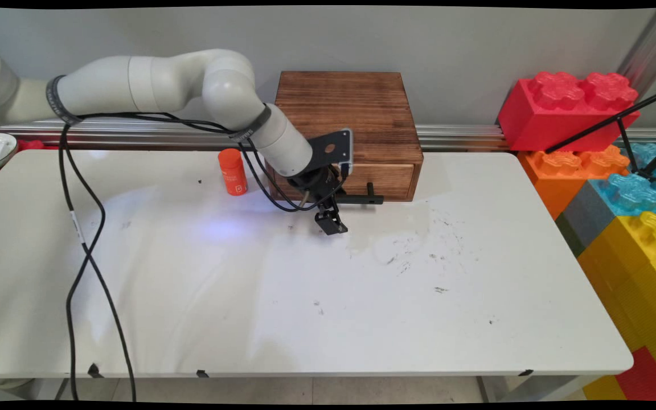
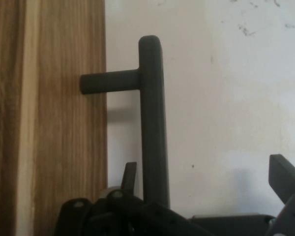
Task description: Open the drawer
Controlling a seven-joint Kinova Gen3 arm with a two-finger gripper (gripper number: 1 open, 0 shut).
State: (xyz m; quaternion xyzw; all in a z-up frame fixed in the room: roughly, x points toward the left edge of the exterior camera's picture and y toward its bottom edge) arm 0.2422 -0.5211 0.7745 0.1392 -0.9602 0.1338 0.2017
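So the gripper sits low at the middle of the main view, right in front of the wooden box at the back of the table. Jaws are spread wide, gripping nothing, with the black handle of the drawer standing between them, off to the left of the gap in the hand view.

What I'd worry about: that left finger looks squeezed between bar and drawer front, so any sideways drift could scrape the wood. The box isn't visibly fixed, so it might slide. The hanging cables loop close to the orange bottle and could tip it.

Count: one box, one drawer, one handle, one bottle, plus a stack of big toy bricks at the right, four colours.
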